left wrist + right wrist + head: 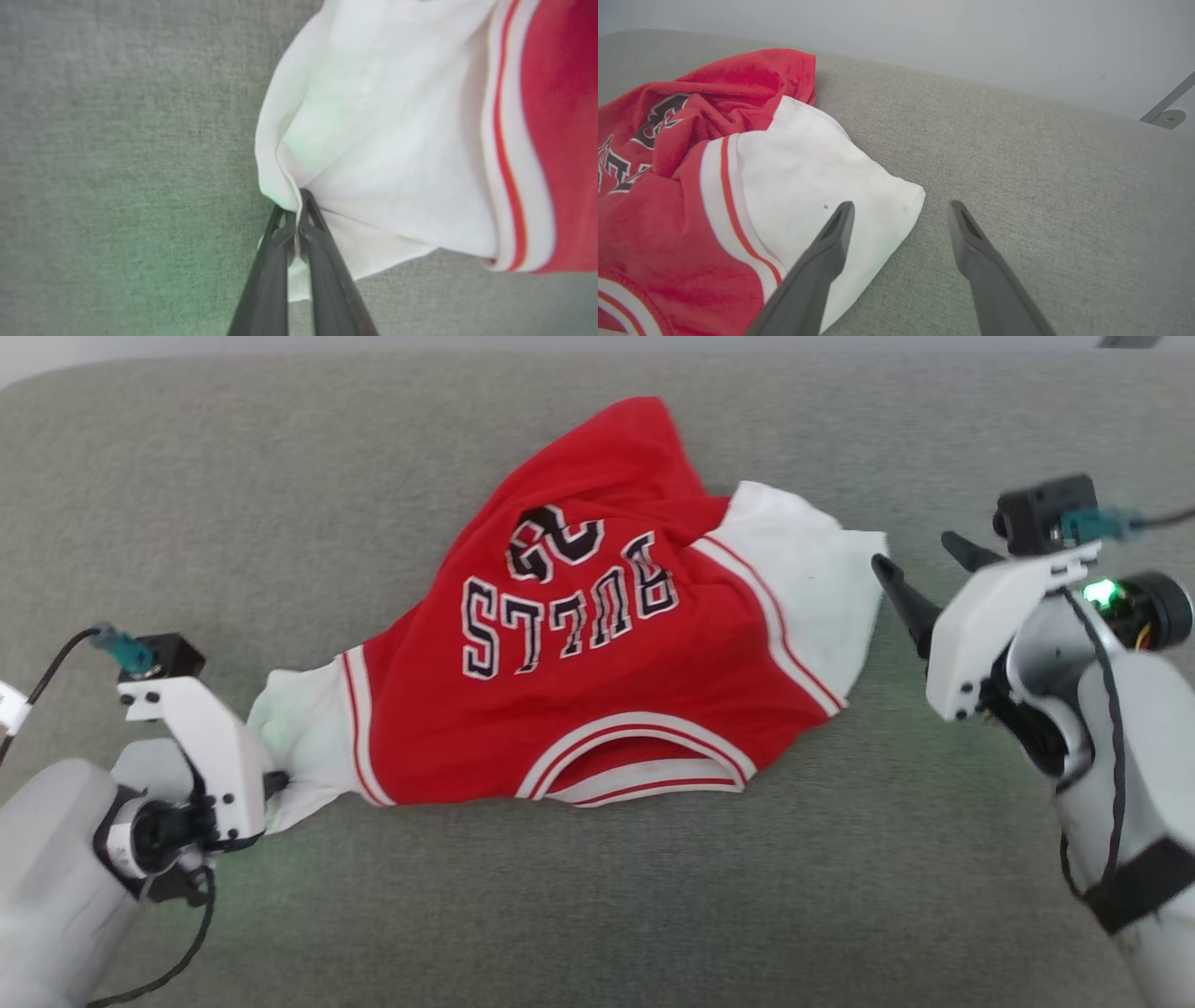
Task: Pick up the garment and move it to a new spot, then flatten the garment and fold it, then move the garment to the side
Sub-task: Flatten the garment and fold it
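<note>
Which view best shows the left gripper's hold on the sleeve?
Left wrist view: the left gripper, close up, shut on the garment's white sleeve edge. Head view: wrist housing hides most of it. Right wrist view: the opposite sleeve.

Possibly a lab: grey fabric-covered surface (280, 523), plain pale wall (971, 37).

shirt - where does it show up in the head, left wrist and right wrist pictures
Head view: the shirt lies mid-picture, lettering upside down.
Left wrist view: upper right, with its white sleeve pinched in the shut left gripper.
Right wrist view: left half, with its other white sleeve next to the open right gripper.
Shared landmark: the grey fabric surface under the shirt.
</note>
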Motion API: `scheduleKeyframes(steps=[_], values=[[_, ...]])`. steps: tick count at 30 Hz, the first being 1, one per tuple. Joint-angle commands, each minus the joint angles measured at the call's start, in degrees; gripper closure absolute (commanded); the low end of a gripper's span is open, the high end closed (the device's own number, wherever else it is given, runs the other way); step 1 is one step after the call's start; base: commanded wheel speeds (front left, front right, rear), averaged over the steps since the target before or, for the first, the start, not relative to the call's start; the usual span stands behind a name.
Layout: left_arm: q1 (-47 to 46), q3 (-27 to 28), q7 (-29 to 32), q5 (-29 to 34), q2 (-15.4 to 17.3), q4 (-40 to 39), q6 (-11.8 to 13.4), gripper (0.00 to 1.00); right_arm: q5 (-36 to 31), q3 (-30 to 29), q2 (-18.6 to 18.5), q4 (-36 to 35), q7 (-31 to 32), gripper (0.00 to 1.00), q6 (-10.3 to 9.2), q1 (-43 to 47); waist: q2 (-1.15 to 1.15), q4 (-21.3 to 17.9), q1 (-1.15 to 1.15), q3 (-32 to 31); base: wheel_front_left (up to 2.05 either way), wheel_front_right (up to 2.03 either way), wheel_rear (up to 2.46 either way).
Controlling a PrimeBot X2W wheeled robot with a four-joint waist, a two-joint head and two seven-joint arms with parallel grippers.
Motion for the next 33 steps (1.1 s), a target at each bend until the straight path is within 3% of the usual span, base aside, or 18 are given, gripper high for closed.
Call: scheduleKeyframes(steps=[1, 12, 15, 17, 18, 19, 28, 33], values=[[1.1, -2.1, -0.4, 0.3, -4.4, 0.7, -1.1, 1.0, 1.5, 1.4, -0.4, 1.9, 1.2, 0.0, -0.01, -2.5, 0.0, 1.6, 0.0, 1.1, 0.0, 0.0, 0.0], [-4.3, -3.3, -2.5, 2.3, -9.1, 2.6, -4.4, 1.0, 7.4, 14.3, -4.8, 19.6, 12.8, 0.0, -0.02, -15.5, 0.0, 7.4, 0.0, 4.9, 0.0, 0.0, 0.0], [-5.1, -3.3, -2.7, 2.2, -10.0, 3.4, -5.1, 1.0, 8.9, 17.5, -4.6, 25.0, 16.8, 0.0, -0.02, -15.7, 0.0, 8.6, 0.0, 5.7, 0.0, 0.0, 0.0], [-5.6, -3.3, -3.2, 2.3, -10.7, 4.3, -5.6, 1.0, 11.5, 19.8, -3.5, 30.7, 23.0, 0.0, -0.02, -14.1, 0.0, 9.5, 0.0, 6.1, 0.0, 0.0, 0.0], [-5.7, -3.2, -3.5, 2.0, -11.0, 4.7, -5.8, 1.0, 12.3, 20.8, -3.0, 31.5, 24.4, 0.78, -0.02, -13.7, 0.0, 9.6, 0.0, 6.2, 0.0, 0.0, 0.0], [-5.9, -3.2, -3.6, 2.0, -11.2, 5.1, -6.0, 1.0, 13.8, 20.8, -2.7, 31.9, 25.0, 1.0, 0.0, -13.6, 0.0, 9.7, 0.0, 6.2, 0.0, 0.0, 0.0], [-8.4, -1.4, -5.2, 2.1, -8.7, 6.2, -6.5, 1.0, 21.8, 22.4, -7.0, 23.3, 21.8, 1.0, -0.01, -18.1, 0.0, 8.5, 0.0, 4.4, 0.0, 0.0, 0.0], [-10.9, 0.0, -4.2, 2.6, -5.1, 3.1, -6.0, 1.0, 26.1, 22.8, -12.3, 15.2, 20.1, 1.0, -0.02, -19.8, 0.0, 6.6, 0.0, 2.4, 0.0, 0.0, 0.0]])
